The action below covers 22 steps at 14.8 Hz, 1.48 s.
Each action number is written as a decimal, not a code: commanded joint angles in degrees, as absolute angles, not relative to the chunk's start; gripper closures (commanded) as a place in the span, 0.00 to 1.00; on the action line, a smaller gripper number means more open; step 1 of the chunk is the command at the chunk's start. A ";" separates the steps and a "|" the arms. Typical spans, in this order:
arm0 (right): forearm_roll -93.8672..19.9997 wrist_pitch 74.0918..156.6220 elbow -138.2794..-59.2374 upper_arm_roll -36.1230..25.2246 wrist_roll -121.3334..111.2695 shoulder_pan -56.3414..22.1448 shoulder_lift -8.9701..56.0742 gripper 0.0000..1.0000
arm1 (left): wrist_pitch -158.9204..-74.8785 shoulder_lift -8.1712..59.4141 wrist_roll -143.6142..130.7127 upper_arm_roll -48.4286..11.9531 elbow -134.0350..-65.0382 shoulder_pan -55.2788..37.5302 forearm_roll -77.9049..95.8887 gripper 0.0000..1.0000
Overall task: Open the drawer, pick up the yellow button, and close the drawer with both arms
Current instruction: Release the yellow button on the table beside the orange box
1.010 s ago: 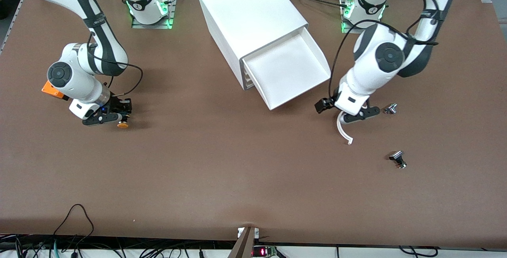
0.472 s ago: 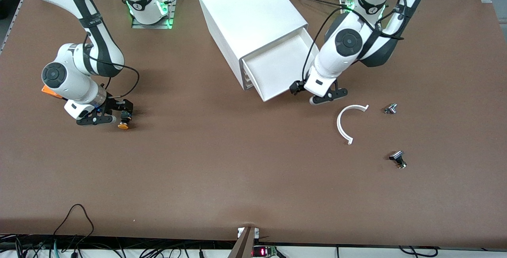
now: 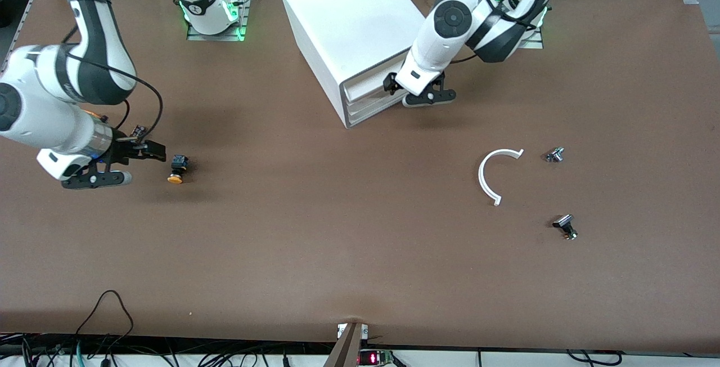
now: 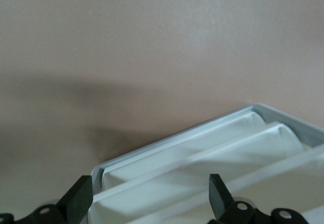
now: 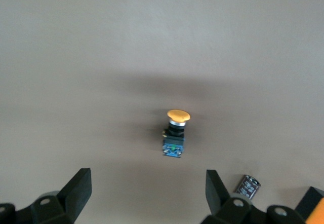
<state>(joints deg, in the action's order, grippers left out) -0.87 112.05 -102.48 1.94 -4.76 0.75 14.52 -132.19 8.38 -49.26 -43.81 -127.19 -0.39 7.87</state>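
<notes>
The white cabinet (image 3: pixel 354 23) stands at the back middle of the table. Its top drawer (image 3: pixel 365 89) is pushed in, its slat front about level with the fronts below. My left gripper (image 3: pixel 417 92) is open right at that front; the left wrist view shows the slats (image 4: pixel 202 173) between my spread fingers (image 4: pixel 81 198). The button (image 3: pixel 176 168), with an orange cap and a black-and-blue body, lies on its side on the table toward the right arm's end. My right gripper (image 3: pixel 140 167) is open and empty, a little apart from the button (image 5: pixel 174 133), on the side toward the right arm's end.
A white curved strip (image 3: pixel 488 174), a small metal part (image 3: pixel 555 155) and a small black part (image 3: pixel 565 225) lie toward the left arm's end. In the right wrist view a small black ribbed block (image 5: pixel 247 185) and the corner of an orange box (image 5: pixel 315 203) show beside my gripper.
My left gripper swung in to the drawer front and pushed the open drawer in. My right gripper let go of the button and drew back from it.
</notes>
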 commanded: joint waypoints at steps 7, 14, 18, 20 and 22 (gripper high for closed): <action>-2.99 100.11 -89.13 3.51 18.33 -3.68 14.16 0.00 | -131.66 6.51 -47.38 -47.29 -129.73 1.14 8.44 0.00; 5.17 99.67 -88.24 3.78 19.69 0.70 7.92 0.00 | -138.78 6.15 -30.64 -29.56 -124.64 5.62 3.43 0.00; 5.89 93.87 -85.52 1.06 14.70 0.97 8.00 0.00 | -130.56 4.13 -21.89 -20.77 -116.31 6.50 3.34 0.00; 5.37 93.95 -85.61 -2.79 11.18 0.97 8.26 0.00 | -119.94 3.96 -20.14 -19.34 -108.93 6.59 3.25 0.00; 5.19 92.91 -85.69 -5.09 8.36 0.97 7.82 0.00 | -108.69 3.60 -15.15 -15.93 -101.81 6.59 2.82 0.00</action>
